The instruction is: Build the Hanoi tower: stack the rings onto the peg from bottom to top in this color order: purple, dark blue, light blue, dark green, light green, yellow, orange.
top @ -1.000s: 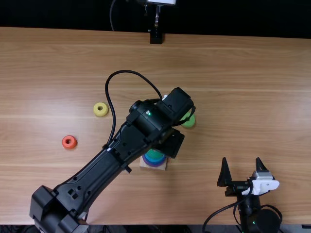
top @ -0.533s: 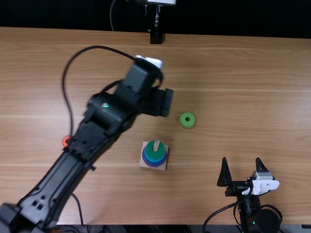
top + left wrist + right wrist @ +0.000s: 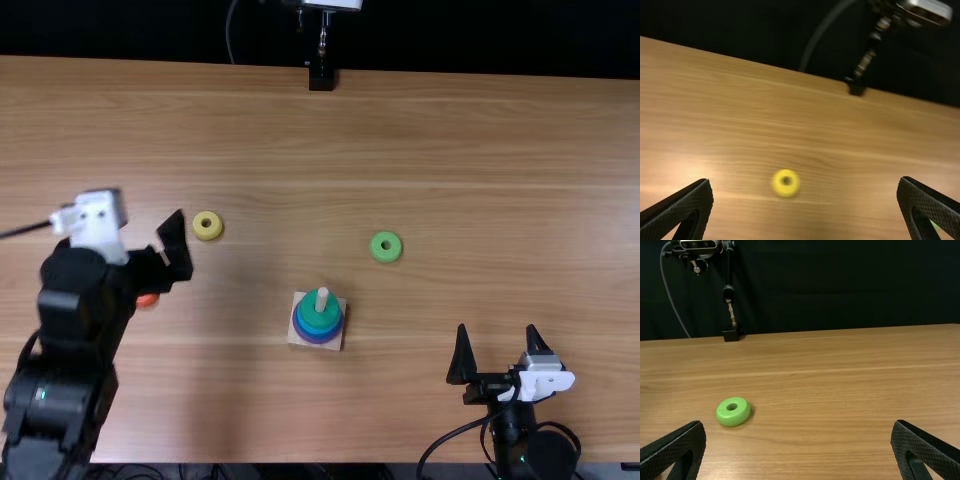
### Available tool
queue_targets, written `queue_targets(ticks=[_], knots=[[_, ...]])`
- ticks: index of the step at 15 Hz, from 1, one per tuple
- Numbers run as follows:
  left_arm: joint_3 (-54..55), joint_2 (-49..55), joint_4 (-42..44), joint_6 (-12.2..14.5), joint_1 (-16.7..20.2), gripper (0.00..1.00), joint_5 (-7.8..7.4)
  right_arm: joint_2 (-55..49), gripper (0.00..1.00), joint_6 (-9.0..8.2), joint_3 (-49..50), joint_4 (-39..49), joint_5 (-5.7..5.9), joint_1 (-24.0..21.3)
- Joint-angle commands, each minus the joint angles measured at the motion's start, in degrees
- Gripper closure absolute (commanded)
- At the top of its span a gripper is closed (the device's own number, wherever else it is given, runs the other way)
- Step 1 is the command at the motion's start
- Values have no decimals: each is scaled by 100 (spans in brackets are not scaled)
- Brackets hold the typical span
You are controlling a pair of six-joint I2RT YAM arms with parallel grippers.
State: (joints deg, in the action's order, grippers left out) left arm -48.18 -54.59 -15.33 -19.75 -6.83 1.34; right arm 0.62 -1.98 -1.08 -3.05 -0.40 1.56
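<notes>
My left gripper (image 3: 148,210) is at the left in the top view, open, above the partly covered orange ring (image 3: 147,300) and left of the yellow ring (image 3: 207,226). The left wrist view has the gripper (image 3: 805,181) spread, with the yellow ring (image 3: 786,183) on the table beyond. My right gripper (image 3: 497,330) stands open at the lower right; its wrist view has the gripper (image 3: 798,424) apart and the light green ring (image 3: 733,411) farther off. The peg (image 3: 321,299) holds a dark green ring (image 3: 316,312) above blue and purple ones. Right of centre lies the light green ring (image 3: 386,247).
A square wooden base (image 3: 300,339) carries the peg on the table (image 3: 480,200). At the table's far edge is a black clamp (image 3: 321,78) with a thin stand. Cables run along the near edge.
The left arm has swung left from over the peg and light green ring, uncovering both. The yellow ring was covered half a second ago and shows again. The right arm has kept still.
</notes>
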Motion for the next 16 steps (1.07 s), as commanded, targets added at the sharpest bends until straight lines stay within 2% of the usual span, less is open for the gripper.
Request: queue_targets(ticks=[1, 4, 6, 12, 16], knots=[[995, 739, 194, -8, 182, 0, -18, -62, 0, -3, 38, 24, -12, -24], [2841, 2242, 1459, 24, 252, 0, -82, -62, 0, -3, 38, 24, -12, -24], [3667, 3103, 2008, 13, 296, 0, -82, -62, 0, -3, 29, 24, -12, -24], [4801, 4351, 2040, 13, 455, 0, -82, -62, 0, -3, 38, 24, -12, -24], [4818, 5002, 1955, 76, 455, 0, -71, -62, 0, -3, 29, 24, -12, -24]])
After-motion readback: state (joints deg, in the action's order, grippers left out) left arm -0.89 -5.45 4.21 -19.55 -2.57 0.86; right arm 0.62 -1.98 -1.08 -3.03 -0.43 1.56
